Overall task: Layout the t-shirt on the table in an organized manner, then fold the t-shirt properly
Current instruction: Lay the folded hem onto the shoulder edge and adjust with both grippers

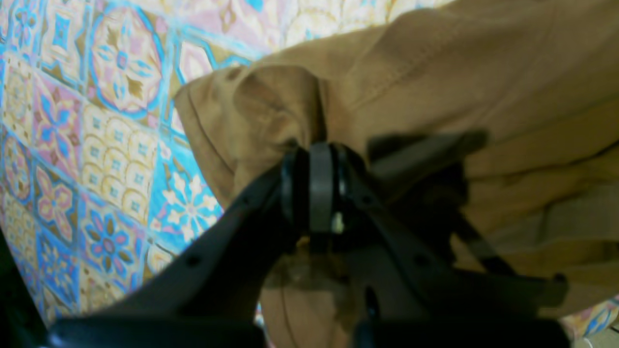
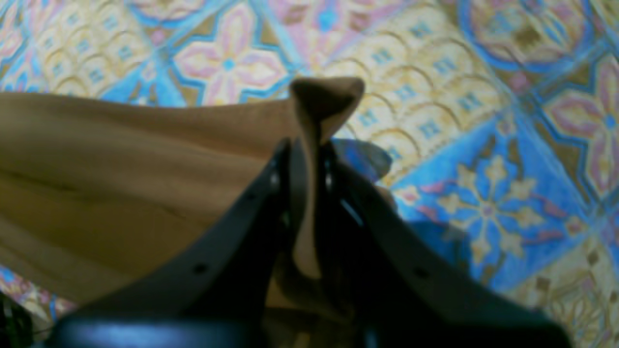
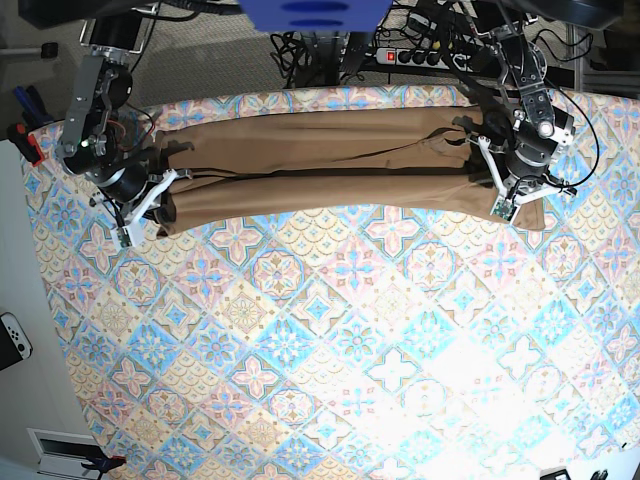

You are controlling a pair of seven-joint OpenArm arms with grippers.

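Observation:
The tan-brown t-shirt [image 3: 320,160] lies as a long, lengthwise-folded band across the far part of the table [image 3: 350,330]. It is stretched between both grippers. My left gripper [image 3: 478,165] is at the band's right end in the base view. The left wrist view shows the left gripper [image 1: 319,150] shut on a bunched fold of the t-shirt [image 1: 483,72]. My right gripper [image 3: 162,192] is at the band's left end. In the right wrist view the right gripper [image 2: 309,145] pinches a corner of the t-shirt [image 2: 121,159], which pokes up above the fingers over the patterned table [image 2: 483,169].
Cables and a power strip [image 3: 405,55] sit behind the table's far edge. A blue object [image 3: 305,15] hangs at top centre. A red-handled tool [image 3: 25,140] and a white controller [image 3: 12,338] lie off the table's left side.

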